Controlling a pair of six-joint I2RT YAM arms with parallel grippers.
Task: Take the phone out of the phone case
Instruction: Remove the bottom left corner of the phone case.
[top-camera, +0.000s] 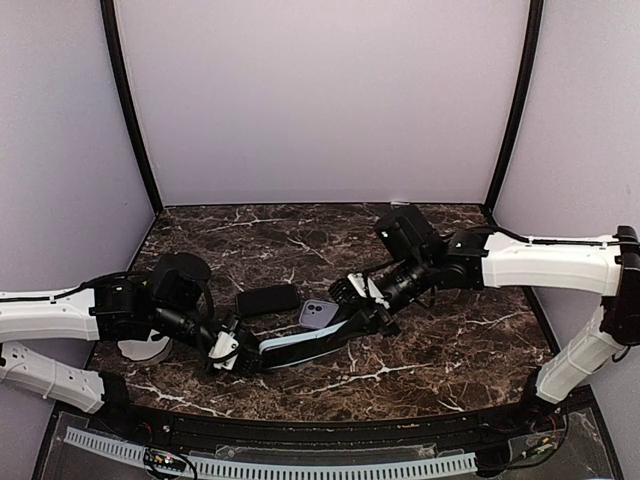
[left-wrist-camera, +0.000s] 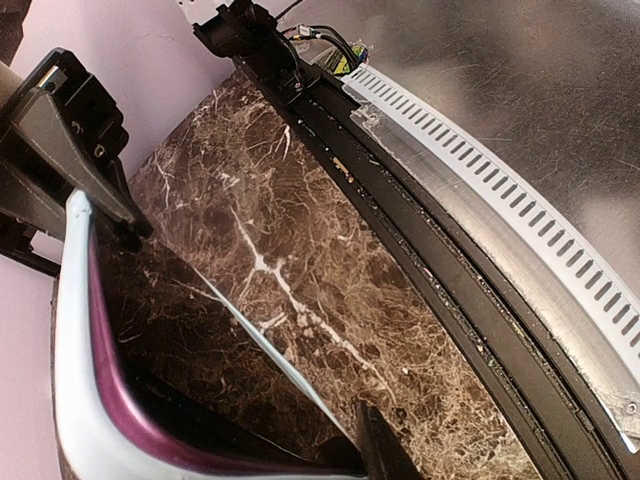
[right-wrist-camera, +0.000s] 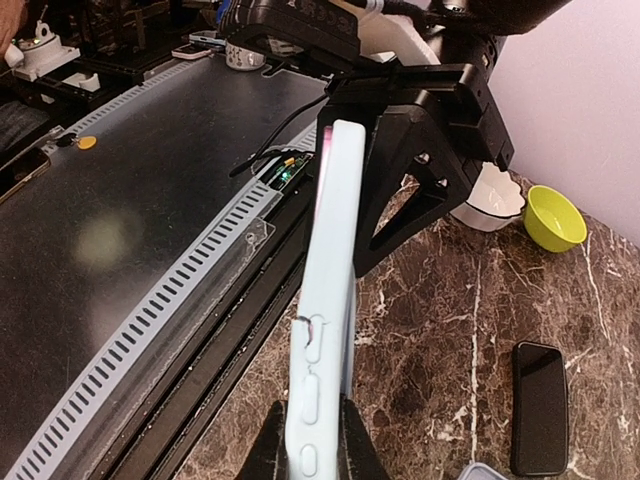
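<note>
L gripper (top-camera: 238, 352) and R gripper (top-camera: 358, 318) both narrow, each pinching one end of the case (top-camera: 295, 347), low centre. Black phone (top-camera: 268, 299) lies flat just upper left. Can't tell if case is empty. Next, prob pry rim or put case down.

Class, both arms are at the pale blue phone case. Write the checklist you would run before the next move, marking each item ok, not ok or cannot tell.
1. Left gripper clamped on one end of the phone case: ok.
2. Right gripper shut on the other end: ok.
3. Case empty or full: cannot tell.
4. Black phone lying apart from the case: ok.
5. Lilac object beside the case out of the way: cannot tell.
</note>
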